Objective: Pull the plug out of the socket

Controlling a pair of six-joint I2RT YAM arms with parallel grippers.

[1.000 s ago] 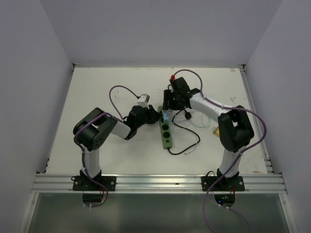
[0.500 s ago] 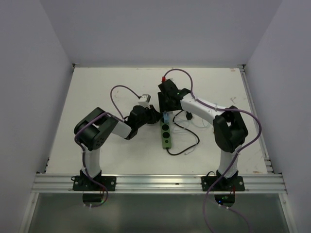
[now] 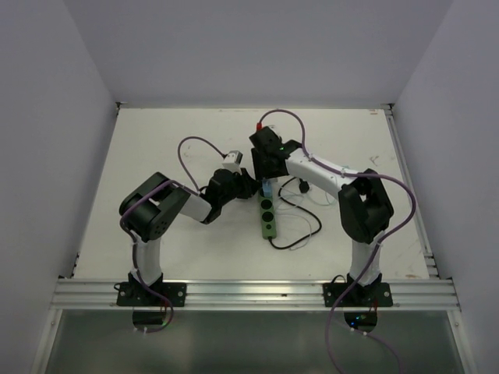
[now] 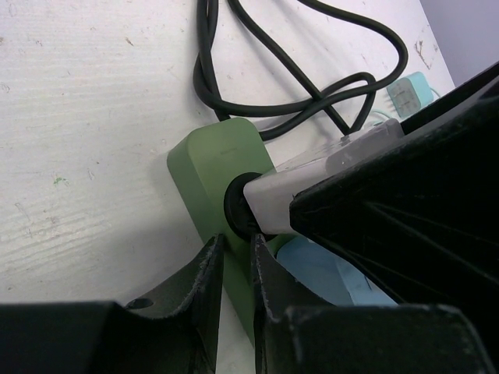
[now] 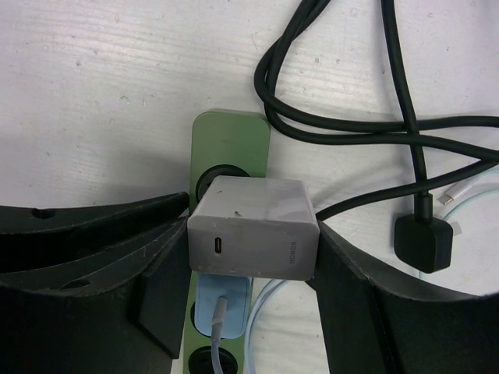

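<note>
Our right gripper (image 5: 253, 261) has tilted left over the socket's (image 5: 231, 136) far end since a second ago. Its fingers clamp the grey plug (image 5: 253, 226), which is just over the end outlet. Our left gripper (image 4: 235, 269), nearly closed, grips the socket's edge, mid-table.

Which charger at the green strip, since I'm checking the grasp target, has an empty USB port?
The grey cube charger at the end of the strip; the light-blue one beside it has a white cable plugged in.
</note>
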